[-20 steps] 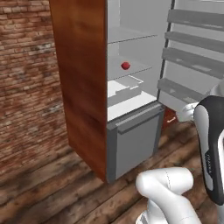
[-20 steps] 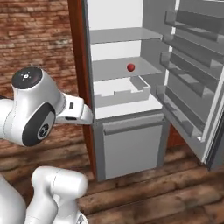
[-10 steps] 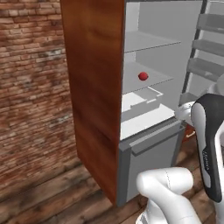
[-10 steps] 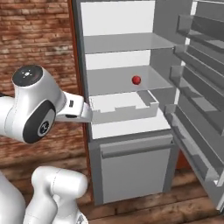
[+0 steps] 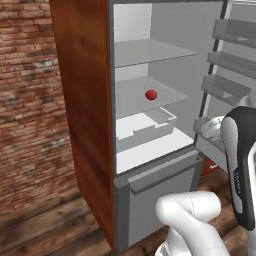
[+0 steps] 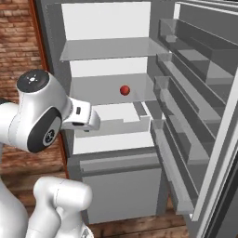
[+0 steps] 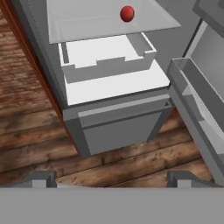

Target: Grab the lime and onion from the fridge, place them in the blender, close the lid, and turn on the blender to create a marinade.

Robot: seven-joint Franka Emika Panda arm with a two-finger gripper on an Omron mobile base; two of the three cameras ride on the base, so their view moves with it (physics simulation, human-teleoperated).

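The fridge (image 5: 170, 50) stands open in front of me, its pale interior (image 6: 107, 23) lit. A small red ball, the onion (image 5: 151, 94), rests alone on the middle glass shelf (image 6: 124, 90), near the top of the hand view (image 7: 127, 13). My gripper (image 7: 111, 179) is open, its fingertips (image 7: 43, 177) wide apart with nothing between them. It hangs in front of the fridge, below and well short of the onion. The lime, the blender and the lid are out of view.
A white open bin (image 7: 105, 59) sits under the onion's shelf, above a grey lower drawer (image 7: 118, 124). The door with its racks (image 6: 186, 83) swings out on the right. A brown wooden panel (image 5: 82, 100) and a brick wall (image 5: 25, 100) are on the left, above a plank floor (image 7: 35, 131).
The base has driven closer to the fridge, so the whole picture has shifted and the fridge looks larger. The onion stays on its shelf.
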